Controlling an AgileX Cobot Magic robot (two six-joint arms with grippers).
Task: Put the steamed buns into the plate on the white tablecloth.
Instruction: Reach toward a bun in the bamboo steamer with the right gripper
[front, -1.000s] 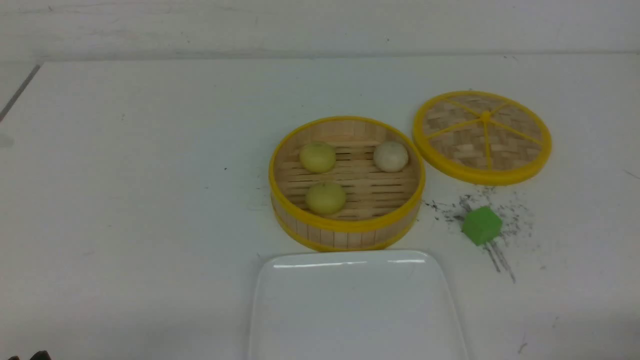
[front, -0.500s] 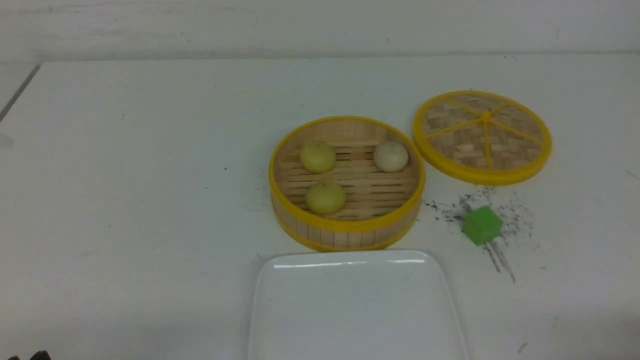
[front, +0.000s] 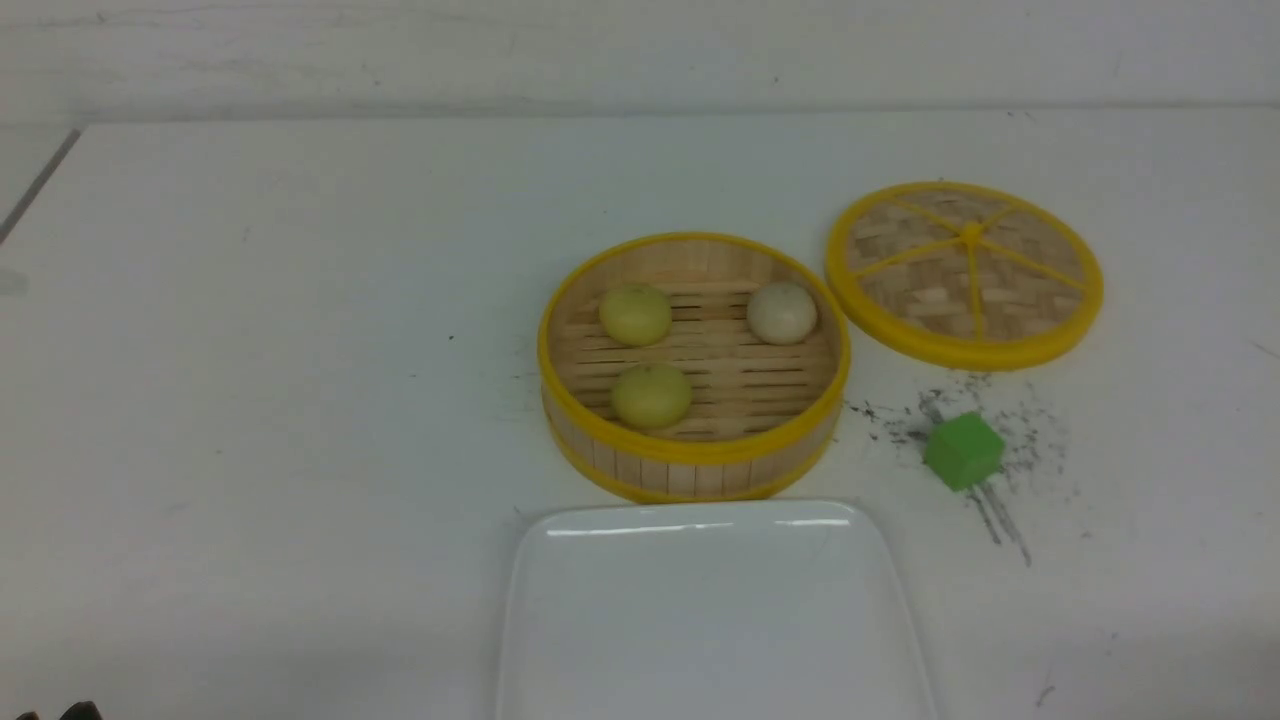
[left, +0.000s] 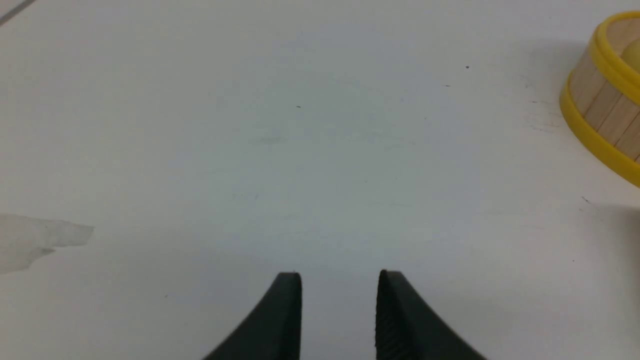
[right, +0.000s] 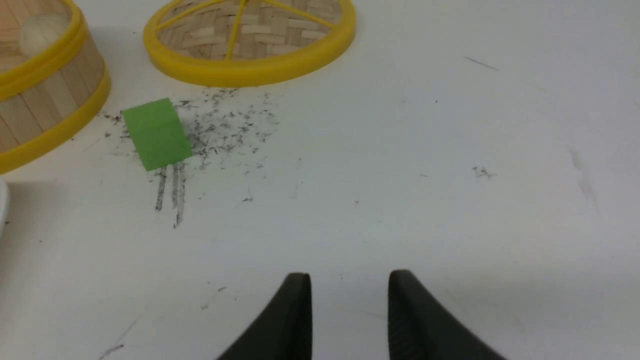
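Front view: the bamboo steamer basket (front: 695, 452) stands upright and uncovered near the centre of the white worktop (front: 300, 400). Three steamed buns are seated on its slatted floor: a rear yellow-green bun (front: 636, 314) at the left, a front yellow-green bun (front: 651, 395) nearer the camera, and an off-white bun (front: 781, 313) at the right, close to the basket wall. The three buns are apart from one another. The white rectangular plate (front: 715, 610) is positioned directly on the near side of the basket; its near edge is outside the view, and its visible surface carries no bun. The woven lid (front: 965, 275) lies spokes-up to the right of the basket and farther back. The green cube (front: 965, 451) rests on the worktop between the lid and the near right area, beside dark scuff marks. A small dark part is cut off at the near left corner; its identity cannot be determined.

Left wrist view: the left end effector (left: 339, 272) has its two fingers apart, with bare worktop surface visible between them. It grips nothing. Part of the basket, with a portion of one bun, is visible.

Right wrist view: the right end effector (right: 349, 272) likewise has its fingers separated and unloaded. The cube, the lid, part of the basket with the off-white bun, and a plate edge are visible, all clear of the fingers.
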